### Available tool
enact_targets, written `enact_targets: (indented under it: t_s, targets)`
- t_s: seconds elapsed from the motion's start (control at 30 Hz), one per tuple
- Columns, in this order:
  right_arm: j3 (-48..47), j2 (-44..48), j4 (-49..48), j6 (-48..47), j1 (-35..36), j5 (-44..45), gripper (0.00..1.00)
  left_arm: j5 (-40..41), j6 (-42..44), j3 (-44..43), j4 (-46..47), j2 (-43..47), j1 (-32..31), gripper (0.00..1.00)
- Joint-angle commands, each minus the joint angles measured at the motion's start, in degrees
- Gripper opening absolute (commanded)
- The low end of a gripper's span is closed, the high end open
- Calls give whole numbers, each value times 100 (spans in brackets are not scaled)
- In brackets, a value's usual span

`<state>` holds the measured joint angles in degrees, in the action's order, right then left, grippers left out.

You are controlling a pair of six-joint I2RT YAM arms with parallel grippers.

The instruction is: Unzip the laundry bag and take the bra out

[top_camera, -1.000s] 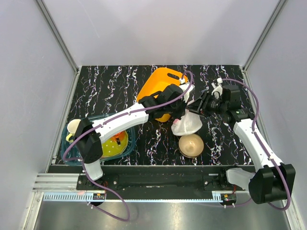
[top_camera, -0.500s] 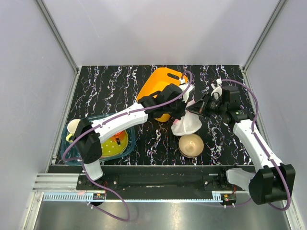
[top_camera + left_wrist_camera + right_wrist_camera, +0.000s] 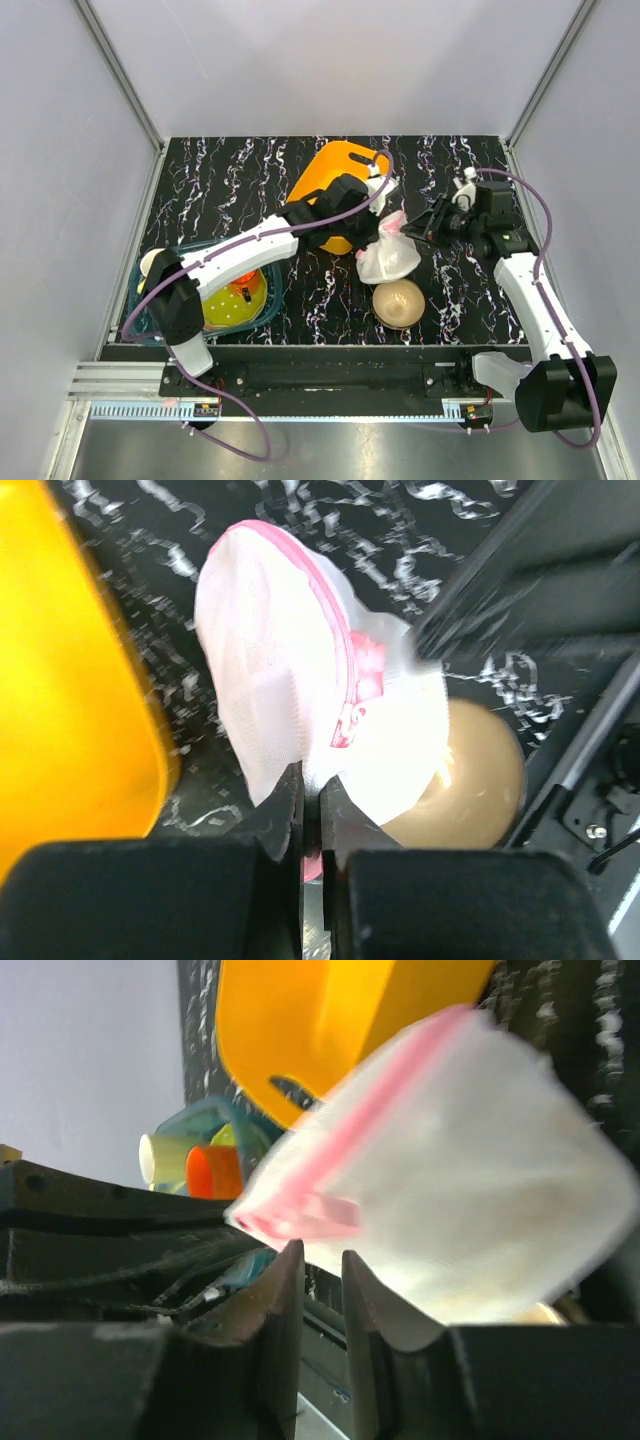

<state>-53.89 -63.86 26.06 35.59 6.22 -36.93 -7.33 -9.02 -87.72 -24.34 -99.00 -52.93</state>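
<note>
Laundry bag edge in left tool

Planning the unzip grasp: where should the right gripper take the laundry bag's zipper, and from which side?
Likely the small pink tab jutting from the end of the pink zipper trim, at the laundry bag's corner. Come from the bag's right, where the right gripper faces it, jaws across the tab's flat faces. The left gripper pinches the bag's rim, bracing the pull.

The left arm and right arm share white links, black joints, purple cables.
</note>
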Motion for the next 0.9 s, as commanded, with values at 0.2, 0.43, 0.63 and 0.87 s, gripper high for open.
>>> enact_targets:
  t_s: [0.2, 0.43, 0.63, 0.87]
  targets:
    - [-350, 698, 100, 62, -385, 397, 28, 232, 14, 98, -142, 549, 300, 0]
    - [-807, 788, 408, -211, 449, 915, 41, -5, -39, 71, 25, 496, 309, 0]
    - [-825, 331, 198, -211, 968, 1065, 42, -145, -100, -148, 17, 320, 362, 0]
    - [-895, -223, -320, -167, 1057, 863, 42, -198, -197, -157, 17, 302, 415, 0]
